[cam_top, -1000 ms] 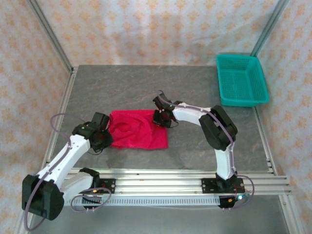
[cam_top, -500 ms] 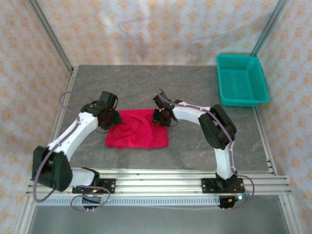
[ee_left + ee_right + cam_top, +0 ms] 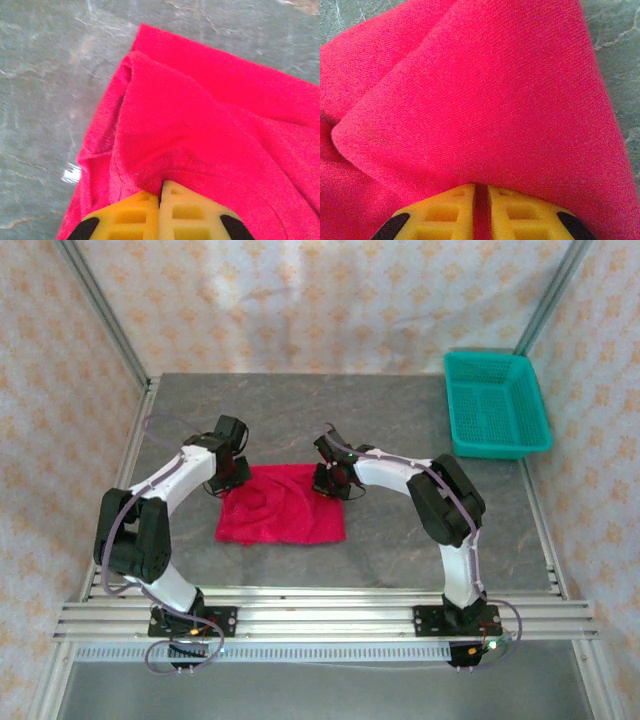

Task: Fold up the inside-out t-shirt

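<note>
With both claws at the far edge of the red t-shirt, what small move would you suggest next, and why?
The left claw is shut and the right claw part open, each at a far corner of the t-shirt, which lies rumpled on the table. I would probably shut the right claw, then lift both slightly together and draw that far edge toward the near edge, which should halve the shirt.

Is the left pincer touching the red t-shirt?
Touching. The left wrist view shows the left pincer closed on a fold of the t-shirt, with the red cloth pinched right at its yellow tips.
</note>
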`<state>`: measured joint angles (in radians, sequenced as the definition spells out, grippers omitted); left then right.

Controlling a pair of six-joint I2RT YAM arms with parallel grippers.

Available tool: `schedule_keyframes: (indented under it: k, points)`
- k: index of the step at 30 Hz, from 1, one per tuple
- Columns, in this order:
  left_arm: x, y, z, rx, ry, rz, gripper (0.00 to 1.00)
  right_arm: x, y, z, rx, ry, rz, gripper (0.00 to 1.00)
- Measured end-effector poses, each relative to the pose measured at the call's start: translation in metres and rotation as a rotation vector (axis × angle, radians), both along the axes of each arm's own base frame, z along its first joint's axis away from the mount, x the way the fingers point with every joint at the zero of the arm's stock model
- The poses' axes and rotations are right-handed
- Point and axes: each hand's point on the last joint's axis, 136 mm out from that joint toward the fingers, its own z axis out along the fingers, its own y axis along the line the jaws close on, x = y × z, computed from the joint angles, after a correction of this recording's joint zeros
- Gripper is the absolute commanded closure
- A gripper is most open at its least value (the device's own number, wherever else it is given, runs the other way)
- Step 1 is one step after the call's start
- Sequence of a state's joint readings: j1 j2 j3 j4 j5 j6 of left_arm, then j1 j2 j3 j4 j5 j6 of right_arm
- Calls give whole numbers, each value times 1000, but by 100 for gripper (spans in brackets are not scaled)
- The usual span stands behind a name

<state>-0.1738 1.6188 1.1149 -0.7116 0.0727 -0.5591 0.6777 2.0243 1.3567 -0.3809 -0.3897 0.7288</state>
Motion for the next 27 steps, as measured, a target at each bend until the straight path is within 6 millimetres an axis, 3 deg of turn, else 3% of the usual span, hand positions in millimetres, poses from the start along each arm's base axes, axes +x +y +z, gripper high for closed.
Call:
schedule_keyframes:
  k: [4, 11, 15, 17, 20, 23, 25, 27]
  points:
    - [6, 20, -6, 12, 18, 51, 100, 0, 0, 0, -2, -3, 7, 83]
    - [24, 61, 13, 2, -36, 159, 100, 0, 0, 0, -4, -4, 10, 83]
    - [27, 60, 13, -16, -38, 145, 65, 0, 0, 0, -3, -4, 10, 84]
    - [27, 60, 11, -16, -28, 136, 54, 0, 0, 0, -3, -3, 10, 84]
    - [23, 61, 13, 3, -19, 137, 50, 0, 0, 0, -3, -4, 10, 83]
    - [20, 48, 35, 32, -63, 106, 52, 0, 0, 1, -4, -3, 10, 83]
    - [20, 20, 62, 1, -149, 61, 55, 0, 0, 0, -5, -4, 9, 84]
    - [20, -20, 87, -101, -264, 10, 60, 1, -1, 0, -6, -4, 4, 84]
